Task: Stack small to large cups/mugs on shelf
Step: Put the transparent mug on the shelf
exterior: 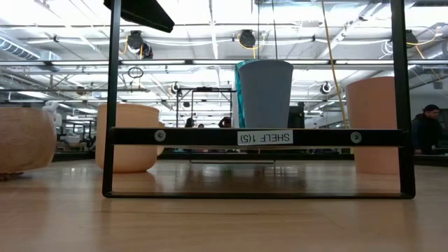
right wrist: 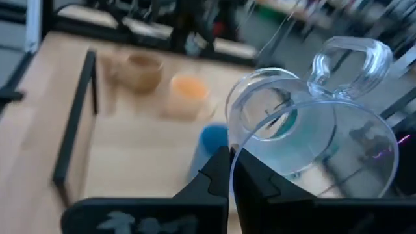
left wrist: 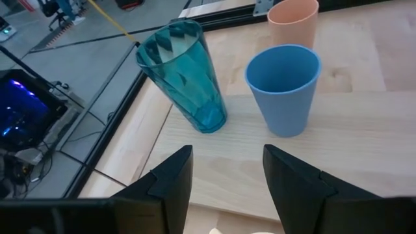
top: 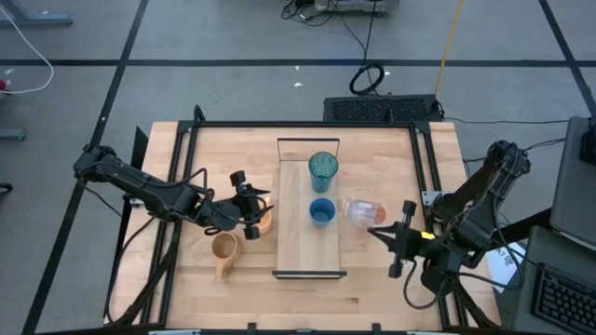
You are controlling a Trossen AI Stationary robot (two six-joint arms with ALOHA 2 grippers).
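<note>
My right gripper [top: 384, 234], at the shelf's [top: 296, 244] three o'clock, pinches the clear mug's [right wrist: 312, 130] rim while my left gripper [left wrist: 226, 170] hangs open across the shelf from it; a thin rim grip could slip.

The left arm reaches in high from the table's left edge, elbow bent, its tool [top: 250, 207] with fingers [left wrist: 170, 179] spread apart. The right arm folds in from the right edge, its tool [top: 389, 238] pinched closed.
</note>
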